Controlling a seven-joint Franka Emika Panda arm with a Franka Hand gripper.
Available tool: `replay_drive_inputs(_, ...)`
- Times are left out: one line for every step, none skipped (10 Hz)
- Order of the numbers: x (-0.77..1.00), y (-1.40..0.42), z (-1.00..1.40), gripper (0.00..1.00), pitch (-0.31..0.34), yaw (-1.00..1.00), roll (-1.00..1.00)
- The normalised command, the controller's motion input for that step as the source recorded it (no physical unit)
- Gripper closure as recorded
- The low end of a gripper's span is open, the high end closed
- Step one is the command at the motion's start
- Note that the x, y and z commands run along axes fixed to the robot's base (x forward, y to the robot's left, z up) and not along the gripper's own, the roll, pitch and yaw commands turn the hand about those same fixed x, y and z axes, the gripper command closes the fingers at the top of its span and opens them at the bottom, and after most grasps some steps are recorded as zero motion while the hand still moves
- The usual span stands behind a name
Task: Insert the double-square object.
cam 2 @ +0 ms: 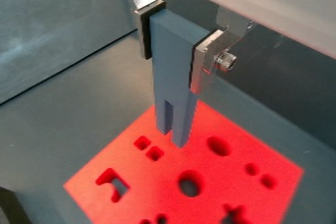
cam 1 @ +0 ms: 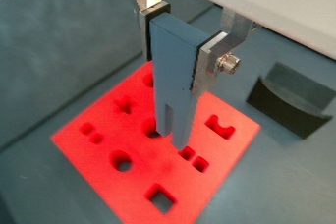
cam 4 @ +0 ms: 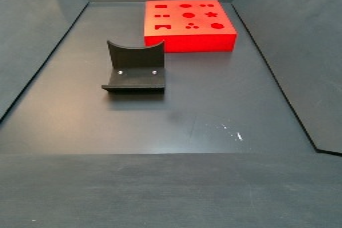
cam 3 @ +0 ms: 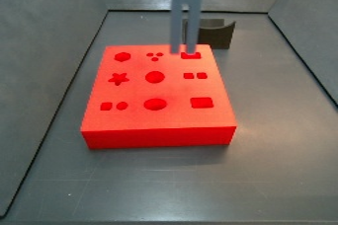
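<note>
gripper [cam 1: 184, 39] above the red block [cam 3: 158, 120], silver plates clamped on the double-square object [cam 1: 172, 81], a long matte grey-blue bar hung upright, forked lower end well above the cutouts; dark fixture [cam 4: 134, 69] well apart on grey floor

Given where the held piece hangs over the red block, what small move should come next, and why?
Probably a sideways shift toward the paired square holes while lowering. The end effector is shut on the double-square object, which hangs upright with its forked lower end well above the red block, at the notched cutout in a side view. The prongs are not aligned yet.
</note>
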Motion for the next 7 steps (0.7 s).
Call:
replay_drive_inputs(0.67, 0.11, -0.65, 1.00, -0.051, 0.00, 0.24)
replay_drive_inputs(0.44, 0.08, -0.67, 1.00, -0.146, -0.04, 0.14)
replay_drive_inputs(0.49, 0.06, -0.60, 1.00, -0.139, 0.00, 0.10)
replay_drive_inputs(0.24, 0.08, -0.49, 1.00, -0.040, 0.00, 0.18)
replay_drive_inputs(0.04, 0.06, -0.28, 1.00, 0.000, 0.16, 0.25)
replay_drive_inputs(0.00, 0.09, -0.31, 1.00, 0.000, 0.21, 0.25)
replay_drive_inputs(-0.21, 0.00, -0.34, 1.00, -0.019, 0.00, 0.15)
